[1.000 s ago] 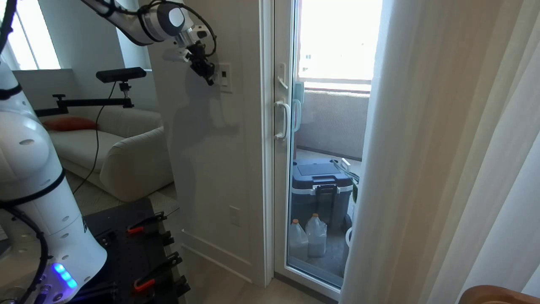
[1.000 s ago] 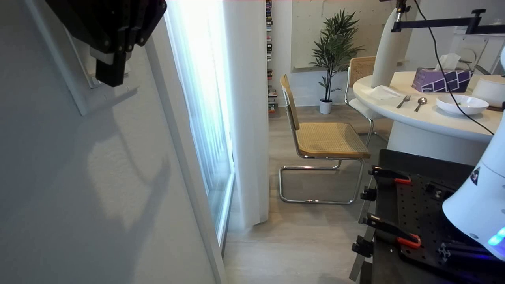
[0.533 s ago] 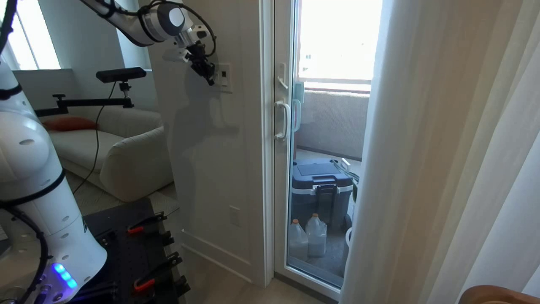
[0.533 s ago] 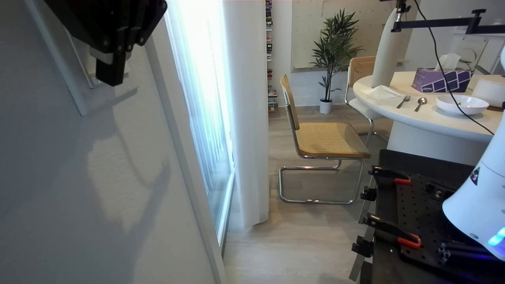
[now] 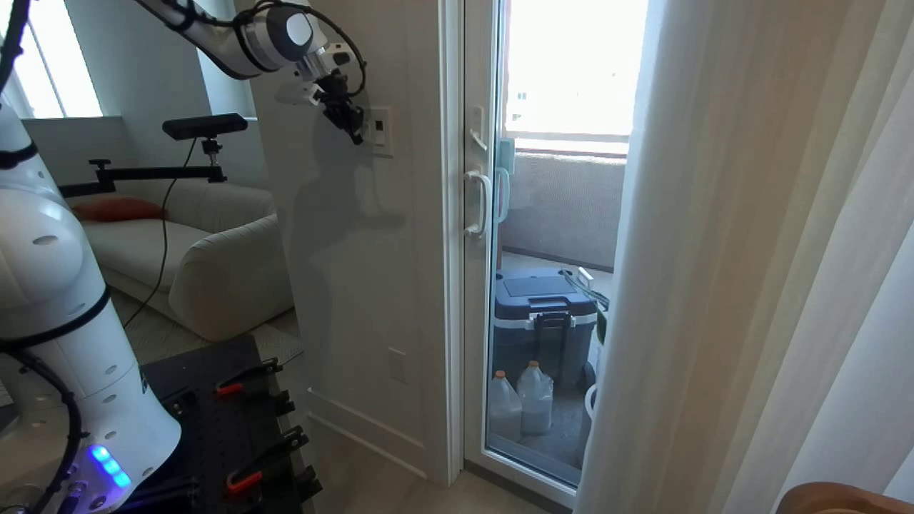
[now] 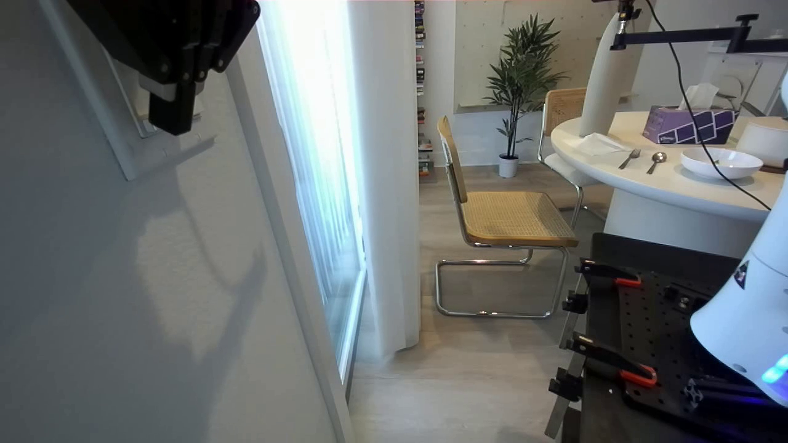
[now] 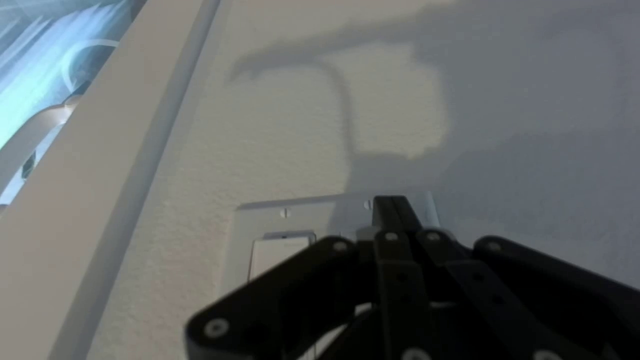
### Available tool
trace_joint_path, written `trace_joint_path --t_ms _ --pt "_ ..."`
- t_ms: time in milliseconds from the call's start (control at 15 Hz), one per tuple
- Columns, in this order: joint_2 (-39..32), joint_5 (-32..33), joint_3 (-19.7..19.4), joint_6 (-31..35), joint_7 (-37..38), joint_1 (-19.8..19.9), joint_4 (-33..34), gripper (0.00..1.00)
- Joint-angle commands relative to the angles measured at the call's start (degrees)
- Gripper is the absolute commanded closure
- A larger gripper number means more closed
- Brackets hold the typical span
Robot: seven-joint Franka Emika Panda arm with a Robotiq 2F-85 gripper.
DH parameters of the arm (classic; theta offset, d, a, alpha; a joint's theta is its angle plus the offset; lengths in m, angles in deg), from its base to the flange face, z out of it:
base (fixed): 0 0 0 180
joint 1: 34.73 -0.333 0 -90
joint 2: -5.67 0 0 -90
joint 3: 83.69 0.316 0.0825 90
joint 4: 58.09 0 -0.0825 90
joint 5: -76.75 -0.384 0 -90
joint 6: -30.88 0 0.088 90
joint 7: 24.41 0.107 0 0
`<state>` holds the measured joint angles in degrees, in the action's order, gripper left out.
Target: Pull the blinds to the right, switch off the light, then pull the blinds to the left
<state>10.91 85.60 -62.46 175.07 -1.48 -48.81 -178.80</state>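
Observation:
The blinds (image 5: 721,285) hang in pale vertical folds beside the glass door; their near edge (image 6: 386,184) also shows as a bunched white column. No lamp is visible, so the light itself is out of view. Its switch plate (image 5: 386,143) is fixed to the wall left of the door frame. In the wrist view the plate (image 7: 255,217) lies behind my gripper (image 7: 398,212), whose two fingers are pressed together with nothing between them. The gripper covers the plate's right part. In an exterior view the fingertips (image 6: 172,117) are over the plate; contact cannot be made out.
A white door handle (image 5: 480,205) juts from the door, right of the door frame (image 5: 451,250). Lower on the wall is an outlet plate (image 5: 397,365). A cane chair (image 6: 517,215) and a round table (image 6: 671,191) stand beyond the blinds. Clamps line the black base board (image 6: 652,307).

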Motion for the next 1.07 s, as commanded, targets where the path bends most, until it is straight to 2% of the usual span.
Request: trace_joint_path --t_ms 0,200,1000 --pt "-0.6 1.6 -0.5 2.9 2.3 -0.3 0.3 1.0" --pt "-0.6 1.7 -0.5 3.7 2.4 -0.2 0.2 1.0" --pt "-0.8 3.6 -0.7 -2.8 4.4 0.1 1.4 1.0"
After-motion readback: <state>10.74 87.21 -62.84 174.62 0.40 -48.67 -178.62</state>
